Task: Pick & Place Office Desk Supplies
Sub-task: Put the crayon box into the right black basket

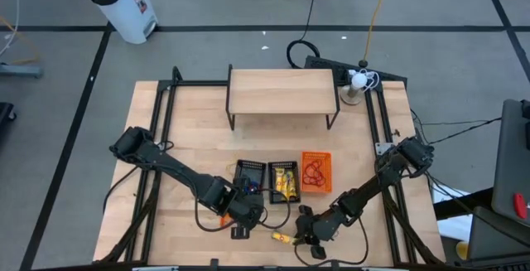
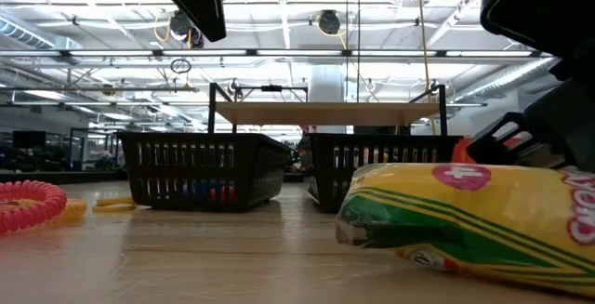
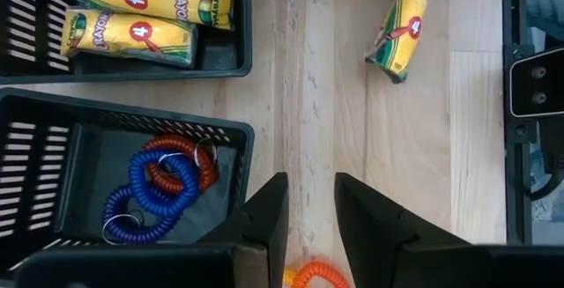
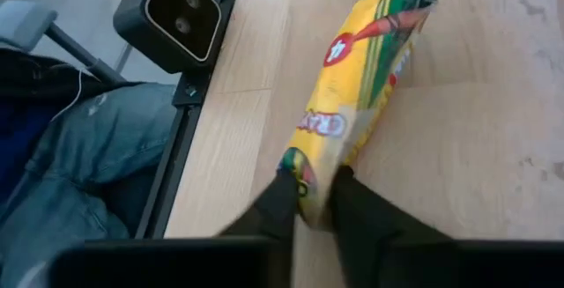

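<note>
Centrally on the wooden table [image 1: 190, 130] sit three small baskets side by side. One black basket [image 3: 53, 156] holds coiled bands in blue [image 3: 150, 195] and red [image 3: 181, 160]; the next black basket [image 3: 220, 55] holds three yellow crayon packs [image 3: 132, 33] (each printed with a red circle). An orange basket [image 1: 315, 172] holds a tangle of red loops [image 1: 314, 170]. Toward the back stands a low wooden shelf [image 1: 282, 93] on black legs. Near the front edge, the right gripper [image 4: 315, 202] has its two dark fingers pinched on one end of a loose crayon pack [image 4: 361, 94], which lies flat on the wood, well apart from the baskets. Beside that table edge a person's jeans-clad leg [image 4: 84, 165] shows. The left gripper [image 3: 310, 213] hovers just in front of the coil basket, its fingers slightly parted with nothing between them; an orange coil [image 3: 317, 276] lies on the wood beneath it. From table height, a red coil [image 2: 28, 204] and a yellow band [image 2: 113, 205] lie on the wood before the baskets.
</note>
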### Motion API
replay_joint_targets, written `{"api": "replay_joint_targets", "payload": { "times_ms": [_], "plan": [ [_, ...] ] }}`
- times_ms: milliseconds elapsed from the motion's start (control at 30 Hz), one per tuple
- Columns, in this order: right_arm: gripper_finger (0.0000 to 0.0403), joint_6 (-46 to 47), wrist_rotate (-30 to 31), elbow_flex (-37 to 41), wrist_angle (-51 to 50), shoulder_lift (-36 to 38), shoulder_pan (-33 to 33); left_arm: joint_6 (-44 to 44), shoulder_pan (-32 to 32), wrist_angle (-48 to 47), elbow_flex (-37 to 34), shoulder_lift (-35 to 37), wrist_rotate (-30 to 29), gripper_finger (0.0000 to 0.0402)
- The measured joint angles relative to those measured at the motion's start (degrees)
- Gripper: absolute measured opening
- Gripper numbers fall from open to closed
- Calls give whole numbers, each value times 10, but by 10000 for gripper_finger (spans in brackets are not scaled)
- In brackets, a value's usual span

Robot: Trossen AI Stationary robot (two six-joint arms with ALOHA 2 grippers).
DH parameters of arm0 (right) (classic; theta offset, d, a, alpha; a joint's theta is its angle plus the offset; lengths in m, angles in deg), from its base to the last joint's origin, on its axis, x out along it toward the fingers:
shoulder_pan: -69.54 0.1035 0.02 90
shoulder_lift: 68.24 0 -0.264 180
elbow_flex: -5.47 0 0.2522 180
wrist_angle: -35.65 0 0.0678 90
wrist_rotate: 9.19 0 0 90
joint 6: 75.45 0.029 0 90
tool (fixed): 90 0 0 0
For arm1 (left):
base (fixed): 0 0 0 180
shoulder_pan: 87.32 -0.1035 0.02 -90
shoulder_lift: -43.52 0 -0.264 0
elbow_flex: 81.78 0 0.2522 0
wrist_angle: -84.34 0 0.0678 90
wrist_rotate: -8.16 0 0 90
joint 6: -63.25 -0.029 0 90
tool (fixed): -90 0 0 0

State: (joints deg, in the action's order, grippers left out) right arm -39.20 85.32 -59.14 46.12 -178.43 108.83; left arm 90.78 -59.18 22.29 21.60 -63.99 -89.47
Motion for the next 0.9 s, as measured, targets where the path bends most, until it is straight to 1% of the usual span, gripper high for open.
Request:
{"api": "replay_joint_targets", "payload": {
  "times_ms": [33,167,300,367,567,667,733,800,900],
  "plan": [
    [25,-3,-1,0,3,0,0,0,0,0,0,0,0,95],
    [25,-3,0,0,5,0,0,0,0,0,0,0,0,95],
    [25,-20,2,2,-17,26,1,1,0,0,0,0,0,95],
    [25,-32,19,3,-51,52,1,1,0,0,0,0,0,95],
    [25,-52,105,2,-173,173,11,0,0,-3,0,0,0,95],
    [25,-73,123,2,-193,231,11,-6,-2,-2,0,0,-3,95],
    [25,-91,133,1,-193,259,11,-4,-4,0,0,0,-15,95],
    [25,-116,142,1,-196,276,11,4,-10,5,0,0,-39,95],
    [25,-153,156,1,-203,294,7,11,-20,45,0,0,-76,95]
  ]
}}
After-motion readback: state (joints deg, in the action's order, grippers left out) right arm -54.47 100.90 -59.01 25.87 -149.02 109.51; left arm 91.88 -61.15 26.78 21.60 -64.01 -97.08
